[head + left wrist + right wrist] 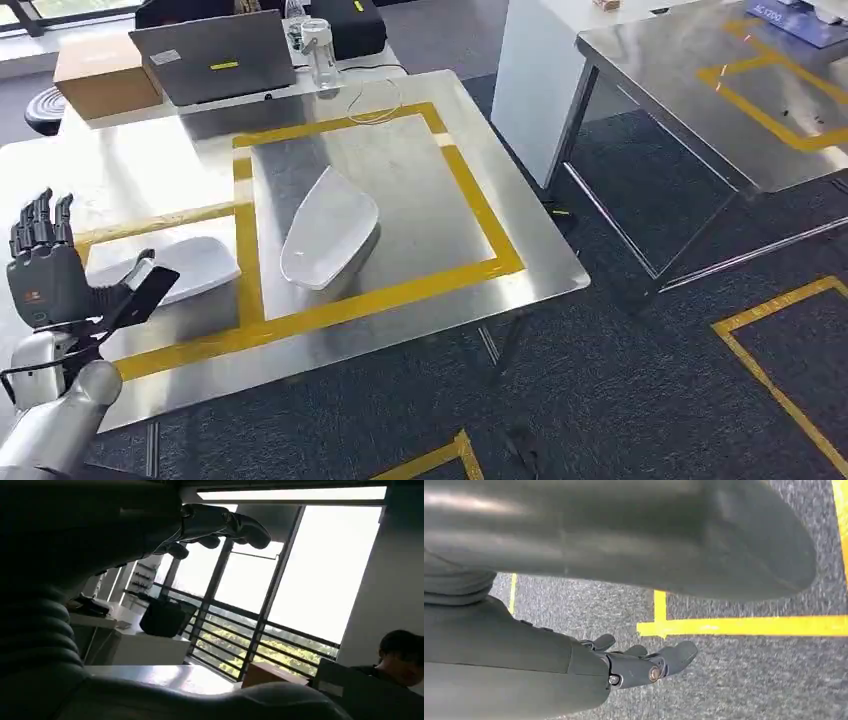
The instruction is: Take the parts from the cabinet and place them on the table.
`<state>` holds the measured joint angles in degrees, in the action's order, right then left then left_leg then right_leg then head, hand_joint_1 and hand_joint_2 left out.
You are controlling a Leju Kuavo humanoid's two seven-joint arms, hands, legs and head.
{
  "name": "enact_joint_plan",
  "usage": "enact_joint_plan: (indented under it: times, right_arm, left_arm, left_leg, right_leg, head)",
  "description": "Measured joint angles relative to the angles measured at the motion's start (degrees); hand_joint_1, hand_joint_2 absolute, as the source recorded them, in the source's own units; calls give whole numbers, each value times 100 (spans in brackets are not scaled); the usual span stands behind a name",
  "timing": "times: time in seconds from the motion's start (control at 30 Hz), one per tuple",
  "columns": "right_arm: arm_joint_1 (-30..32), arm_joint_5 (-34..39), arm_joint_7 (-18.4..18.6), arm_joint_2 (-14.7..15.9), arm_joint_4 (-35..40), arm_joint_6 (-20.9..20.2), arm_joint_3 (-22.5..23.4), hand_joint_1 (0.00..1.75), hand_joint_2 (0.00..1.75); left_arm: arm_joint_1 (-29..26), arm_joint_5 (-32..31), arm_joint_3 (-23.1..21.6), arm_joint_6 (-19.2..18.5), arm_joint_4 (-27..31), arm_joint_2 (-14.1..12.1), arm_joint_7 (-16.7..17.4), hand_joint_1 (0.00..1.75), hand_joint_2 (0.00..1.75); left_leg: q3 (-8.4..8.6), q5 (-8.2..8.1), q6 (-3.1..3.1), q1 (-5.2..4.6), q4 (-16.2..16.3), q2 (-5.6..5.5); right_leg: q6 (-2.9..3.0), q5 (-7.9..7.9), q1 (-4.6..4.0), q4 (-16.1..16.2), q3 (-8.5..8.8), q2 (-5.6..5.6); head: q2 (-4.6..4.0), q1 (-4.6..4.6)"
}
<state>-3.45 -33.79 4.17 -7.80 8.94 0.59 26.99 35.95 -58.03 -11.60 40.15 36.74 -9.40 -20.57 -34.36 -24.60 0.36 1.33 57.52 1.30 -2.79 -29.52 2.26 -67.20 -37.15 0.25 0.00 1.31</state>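
Two white curved parts lie on the steel table [430, 290]. One part [330, 228] rests inside the large yellow-taped square. The other part [175, 267] lies in the smaller taped area to the left. My left hand [60, 270] is raised near the table's left front, close beside that left part, fingers straight up and thumb stuck out, holding nothing. In the left wrist view its fingers [220, 527] curl loosely against the bright windows. My right hand [644, 662] hangs over the carpet, fingers loosely apart and empty.
At the table's far edge stand a laptop [215, 55], a cardboard box [105, 75], a clear bottle [318, 50] and a black bag [350, 25]. A second steel table [720, 80] stands to the right. Dark carpet with yellow tape lines [775, 370] lies between. A person [400, 657] sits beyond the laptop.
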Motion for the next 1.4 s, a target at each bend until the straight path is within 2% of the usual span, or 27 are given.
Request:
enact_joint_plan:
  times: [0.03,0.07,0.1,0.17,0.23,0.3,0.37,0.43,0.47,0.53,0.57,0.6,0.63,0.73,0.77,0.8,0.87,0.9,0.97,1.0,1.03,1.07,1.13,1.27,1.3,1.33,1.4]
  right_arm:
    - [-12,-11,-2,0,2,-11,0,0,0]
    - [-24,-15,-2,-2,4,-24,-2,0,0]
    - [-17,-17,-13,-9,7,-46,-2,0,0]
    - [-13,-28,-22,-7,7,-70,0,0,0]
    - [5,-37,-44,-7,7,-79,0,0,0]
    - [8,-68,-42,-7,7,-44,2,0,0]
    - [7,-85,0,-7,7,7,2,0,0]
    - [8,-116,9,0,7,11,4,0,0]
    - [10,-133,2,2,7,7,4,0,0]
    - [0,-173,-50,22,7,-18,4,0,0]
    - [-20,-181,-77,24,9,-17,4,0,0]
    - [-33,-188,-94,26,22,-17,7,0,0]
    - [-45,-192,-109,37,24,-17,7,0,0]
    - [-88,-186,-120,72,24,-15,7,0,0]
    - [-97,-166,-125,96,24,-9,7,0,0]
    - [-105,-153,-122,112,24,-7,7,0,0]
    - [-136,-118,-120,127,24,20,7,0,0]
    - [-151,-107,-118,138,24,31,7,0,0]
    - [-163,-68,-120,155,24,59,7,0,0]
    - [-161,-57,-122,160,24,72,7,0,0]
    - [-153,-26,-149,160,24,87,9,0,0]
    - [-152,-20,-179,160,24,83,13,0,0]
    - [-153,-17,-212,157,37,9,13,0,0]
    - [-30,-17,-101,131,35,-22,18,0,0]
    - [-25,-11,-74,125,35,-13,24,0,0]
    - [-10,18,-22,127,37,2,42,0,0]
    - [30,112,-24,118,35,-7,101,0,0]
  left_arm:
    - [-222,-79,177,7,483,6,-100,0,0]
    - [-374,-111,317,13,881,48,-186,0,0]
    - [-625,-102,468,13,1391,103,-357,0,0]
    - [-1124,195,675,20,2409,258,-704,0,0]
    - [-1582,435,699,20,3219,352,-835,0,0]
    - [-2058,394,703,20,3971,409,-1012,0,0]
    - [-2419,488,718,20,4605,479,-1336,0,0]
    - [-2794,834,699,20,5085,509,-1621,0,0]
    - [-2911,927,688,20,5229,513,-1613,0,0]
    - [-3052,986,562,15,5493,485,-1558,0,0]
    - [-3093,971,506,15,5583,483,-1562,0,0]
    - [-3120,907,457,11,5689,478,-1611,0,0]
    - [-3167,815,421,7,5738,483,-1678,0,0]
    - [-3231,817,312,4,5790,518,-1838,0,0]
    - [-3222,897,246,4,5782,524,-1781,0,0]
    - [-3212,960,141,4,5752,524,-1741,0,0]
    - [-3207,1078,-151,-4,5651,513,-1461,0,0]
    - [-3199,1136,-286,-30,5581,507,-1351,0,0]
    - [-3177,1248,-570,-59,5361,502,-1173,0,0]
    - [-3166,1327,-753,-81,5204,500,-1066,0,0]
    - [-3121,1459,-919,-129,4968,502,-934,0,0]
    - [-3077,1621,-1079,-159,4719,520,-802,0,0]
    - [-3058,2025,-1299,-267,4207,609,-677,0,0]
    - [-3102,2364,-1518,-308,3313,782,-529,0,0]
    - [-3118,2482,-1520,-346,3165,809,-522,0,0]
    - [-3126,2748,-1526,-473,2847,865,-533,0,0]
    - [-3120,3444,-1526,-945,2216,960,-629,0,0]
  left_leg:
    - [-53,-30,-59,32,96,9]
    - [-100,-61,-114,27,181,32]
    - [-129,-77,-178,7,222,38]
    - [-131,-62,-245,-21,252,39]
    - [-156,-49,-336,15,236,42]
    - [-291,-490,-363,14,579,-49]
    - [-537,-1050,-359,4,1390,-110]
    - [-581,-1227,-343,3,1876,-114]
    - [-460,-1116,-325,2,1786,-115]
    - [137,-708,-251,-8,1011,-116]
    - [484,-678,-204,-23,554,-128]
    - [759,-929,-192,-61,95,-133]
    - [705,-786,-211,-86,185,-133]
    - [613,-678,-48,-124,89,-128]
    - [563,-573,0,-80,56,-81]
    - [490,-504,51,-84,42,-93]
    - [295,-350,99,-94,46,-83]
    - [242,-282,113,-106,52,-72]
    - [50,-152,121,-135,76,-58]
    - [-64,-86,113,-145,105,-55]
    - [-195,-17,101,-157,154,-52]
    - [-274,28,88,-163,187,-51]
    - [-339,100,30,-189,245,-37]
    - [-339,299,-101,-190,149,-17]
    - [-369,176,-133,-160,203,-66]
    - [-468,-153,-182,-155,364,-103]
    - [-607,-837,-247,-111,1098,-113]
  right_leg:
    - [-45,174,33,536,319,-45]
    - [-68,39,31,790,412,-75]
    - [42,210,-25,588,335,21]
    - [170,108,-12,587,307,32]
    - [279,173,11,629,261,37]
    - [373,255,6,669,213,32]
    - [401,337,-20,673,112,31]
    - [405,432,-47,671,-21,32]
    - [398,482,-55,669,-83,32]
    - [363,602,-66,669,-219,29]
    - [343,654,-65,666,-258,29]
    - [293,709,-78,668,-290,29]
    - [246,761,-65,717,-243,21]
    - [87,940,-45,858,-208,26]
    - [78,848,-20,790,-235,22]
    - [87,522,-42,639,-299,7]
    - [78,-307,-63,-142,-446,3]
    - [73,-504,-80,-493,-484,3]
    - [78,-383,-100,-876,-417,3]
    - [95,-123,-112,-821,-263,2]
    - [135,136,-132,-479,77,0]
    - [179,155,-152,-23,444,-3]
    - [286,-295,-201,887,987,-22]
    - [394,-109,-196,916,861,-21]
    - [433,-41,-168,934,807,-53]
    - [491,32,-157,944,722,-46]
    - [488,171,-153,943,559,-42]
  head:
    - [0,2]
    - [0,11]
    - [0,24]
    - [0,17]
    - [0,20]
    - [0,20]
    - [0,20]
    - [0,22]
    - [0,20]
    - [0,22]
    - [0,22]
    - [0,22]
    - [0,50]
    - [0,-15]
    - [0,-9]
    - [0,-9]
    - [0,0]
    - [0,0]
    - [0,0]
    - [0,0]
    - [0,0]
    - [0,0]
    - [0,-7]
    - [0,4]
    - [0,4]
    - [0,-9]
    - [0,-20]
